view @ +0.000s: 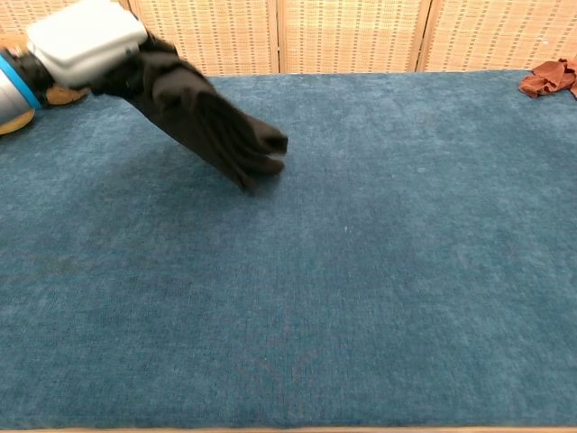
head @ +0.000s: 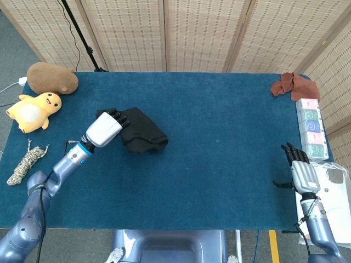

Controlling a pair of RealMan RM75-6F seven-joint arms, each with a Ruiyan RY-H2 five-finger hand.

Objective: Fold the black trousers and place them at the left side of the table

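At the near right table edge, the right hand rests idle, fingers apparently loosely apart, holding nothing. Farther left, the left hand grips the folded black trousers, lifted and drooping above the blue surface. Folding looks done; setting them down at the left remains.

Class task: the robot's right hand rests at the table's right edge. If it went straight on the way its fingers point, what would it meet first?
The right hand points up the right edge, so probably the row of small pastel boxes just ahead, though height is unclear.
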